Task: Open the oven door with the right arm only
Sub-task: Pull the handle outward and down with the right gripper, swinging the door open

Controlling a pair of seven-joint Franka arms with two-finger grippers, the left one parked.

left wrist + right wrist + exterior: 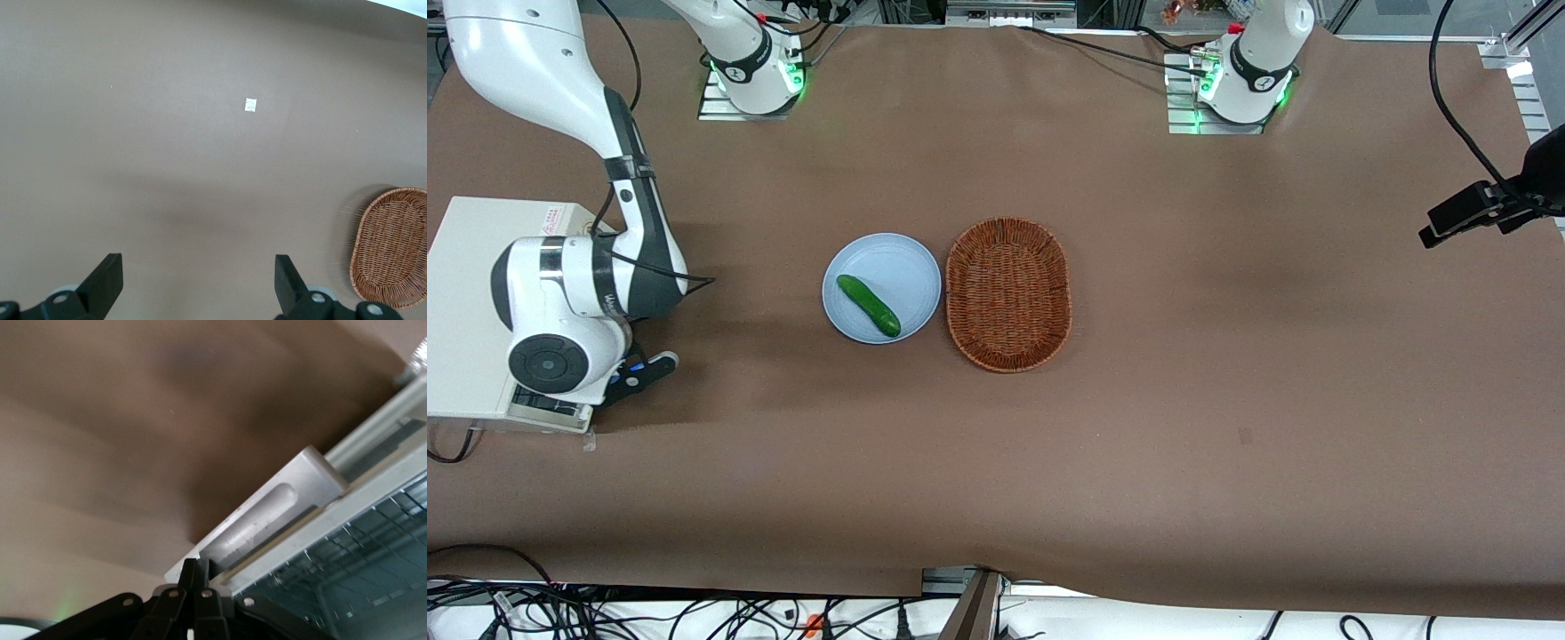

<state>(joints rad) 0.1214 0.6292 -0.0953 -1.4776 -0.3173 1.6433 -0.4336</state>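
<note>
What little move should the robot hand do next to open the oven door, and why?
Probably a gentle pull on the handle, away from the oven and downward. The gripper is at the end of the silver handle with its fingers together, and the oven door shows its glass window and rack, so it seems only partly swung open.

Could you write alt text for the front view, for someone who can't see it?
A white right arm bends low over a cream toaster oven at the working arm's end of a brown table, its dark gripper at the oven's front. Mid-table, a cucumber lies on a plate beside a wicker basket.
</note>
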